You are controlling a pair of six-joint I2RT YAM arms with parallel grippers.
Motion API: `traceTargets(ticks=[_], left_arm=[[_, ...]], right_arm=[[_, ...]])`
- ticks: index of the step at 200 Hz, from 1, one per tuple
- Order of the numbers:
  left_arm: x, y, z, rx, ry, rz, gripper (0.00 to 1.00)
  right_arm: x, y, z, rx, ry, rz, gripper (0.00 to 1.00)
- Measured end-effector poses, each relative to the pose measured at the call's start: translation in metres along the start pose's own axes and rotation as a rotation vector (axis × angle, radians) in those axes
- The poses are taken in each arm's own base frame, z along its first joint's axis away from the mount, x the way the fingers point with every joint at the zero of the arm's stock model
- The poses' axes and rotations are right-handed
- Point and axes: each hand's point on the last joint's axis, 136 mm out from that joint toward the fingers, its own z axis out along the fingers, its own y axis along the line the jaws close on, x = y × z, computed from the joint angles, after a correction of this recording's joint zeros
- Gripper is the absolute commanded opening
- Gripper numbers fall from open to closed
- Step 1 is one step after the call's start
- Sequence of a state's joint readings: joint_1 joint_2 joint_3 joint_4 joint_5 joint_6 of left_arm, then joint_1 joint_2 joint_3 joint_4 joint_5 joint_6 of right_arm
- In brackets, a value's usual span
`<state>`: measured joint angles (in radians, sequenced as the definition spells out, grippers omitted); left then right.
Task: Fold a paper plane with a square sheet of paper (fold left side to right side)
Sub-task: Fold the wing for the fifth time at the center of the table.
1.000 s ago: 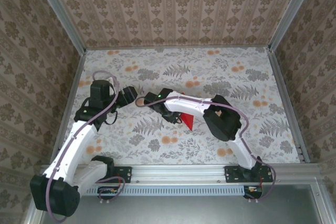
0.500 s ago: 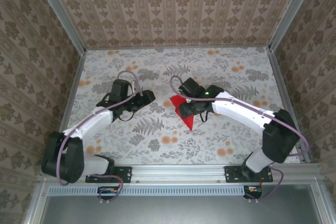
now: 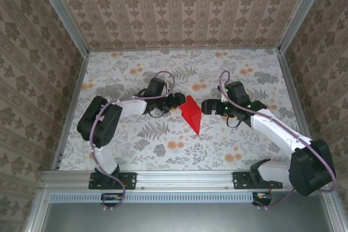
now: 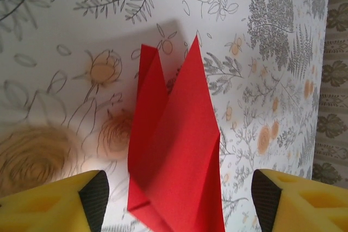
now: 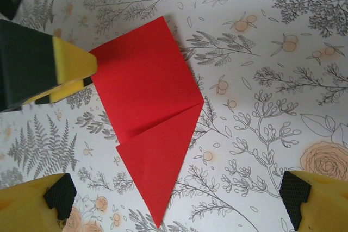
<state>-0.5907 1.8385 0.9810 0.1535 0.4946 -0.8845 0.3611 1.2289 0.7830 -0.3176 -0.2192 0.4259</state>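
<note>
Top external: the folded red paper (image 3: 191,113) lies on the cloth (image 3: 244,134) between my grippers. My left gripper (image 3: 178,101) is spread wide at its edge, and my right gripper (image 3: 204,106) is wide too, just beside it.

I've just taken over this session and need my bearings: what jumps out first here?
The red folded paper, a pointed kite shape, lies mid-table on the floral tablecloth. The left gripper and right gripper flank it from either side, both open.
</note>
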Motion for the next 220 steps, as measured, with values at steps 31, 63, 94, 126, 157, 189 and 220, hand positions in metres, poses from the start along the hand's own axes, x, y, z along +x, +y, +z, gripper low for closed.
traceTargets(ticks=[31, 63, 94, 126, 157, 189, 220], left_arm=[[-0.006, 0.003, 0.016, 0.011, 0.006, -0.018, 0.47], [-0.005, 0.004, 0.021, 0.02, 0.02, -0.013, 0.19], [-0.006, 0.001, 0.019, 0.043, 0.029, 0.028, 0.04], [-0.004, 0.0, 0.008, 0.082, 0.049, 0.079, 0.0], [0.002, -0.007, -0.006, 0.149, 0.082, 0.158, 0.0], [0.012, -0.018, -0.02, 0.23, 0.119, 0.232, 0.0], [0.023, -0.017, -0.024, 0.27, 0.16, 0.262, 0.0]], right_arm=[[-0.004, -0.004, -0.006, -0.045, -0.032, 0.036, 1.0], [-0.009, 0.002, -0.009, -0.104, -0.04, 0.052, 1.0], [-0.007, 0.008, 0.001, -0.165, -0.011, 0.057, 0.94], [-0.005, 0.01, 0.018, -0.226, 0.035, 0.057, 0.76], [-0.01, 0.012, 0.04, -0.303, 0.075, 0.061, 0.69], [-0.009, 0.017, 0.061, -0.383, 0.111, 0.045, 0.69], [-0.008, 0.018, 0.08, -0.434, 0.136, 0.03, 0.68]])
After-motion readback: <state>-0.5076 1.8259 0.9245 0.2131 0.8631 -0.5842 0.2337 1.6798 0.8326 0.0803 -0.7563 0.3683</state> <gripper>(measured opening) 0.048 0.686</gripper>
